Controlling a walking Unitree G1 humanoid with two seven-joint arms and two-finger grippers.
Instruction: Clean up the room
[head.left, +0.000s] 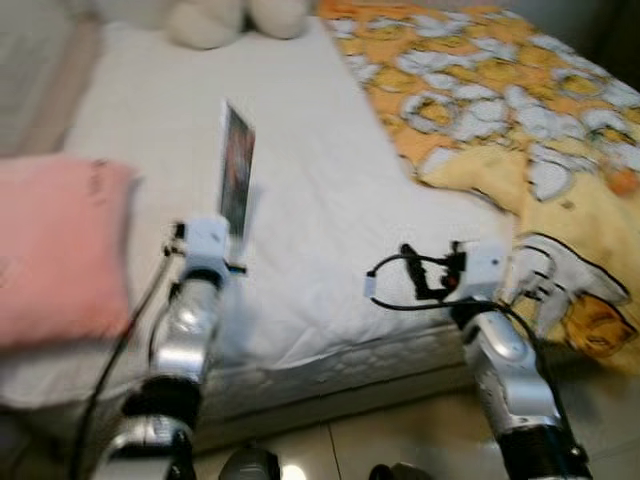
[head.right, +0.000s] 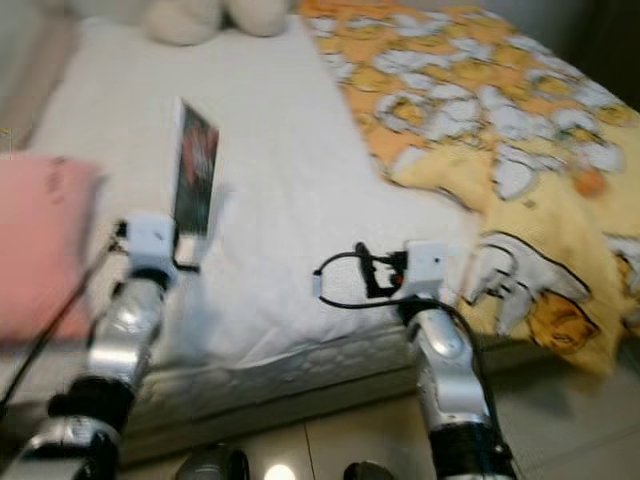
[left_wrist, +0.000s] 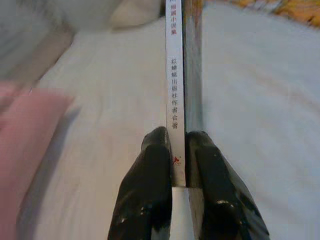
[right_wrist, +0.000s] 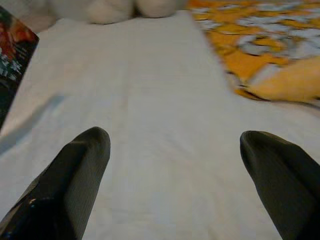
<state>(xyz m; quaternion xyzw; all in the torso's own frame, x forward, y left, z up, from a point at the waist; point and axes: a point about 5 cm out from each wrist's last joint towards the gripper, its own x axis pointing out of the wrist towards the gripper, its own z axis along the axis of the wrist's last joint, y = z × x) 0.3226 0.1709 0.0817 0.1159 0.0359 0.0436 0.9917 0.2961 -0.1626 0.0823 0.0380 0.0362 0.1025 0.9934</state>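
Left wrist view shows my left hand (left_wrist: 179, 150) clamped on the spine end of a thin book (left_wrist: 182, 75), held upright on edge above the white bed (head.left: 330, 200), probably so I can carry it off to tidy it away. From the head camera the book stands at about 10 o'clock, with the pink pillow (head.left: 55, 250) at 9 and the yellow blanket (head.left: 520, 110) at 2. My right hand (right_wrist: 175, 170) hovers wide and empty over the sheet, free for the next item.

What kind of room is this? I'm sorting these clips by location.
Most likely a bedroom. A bed with a white mattress fills the scene, with a pink pillow on it, a yellow patterned quilt and a plush toy at its head. The left end effector holds a book over it.
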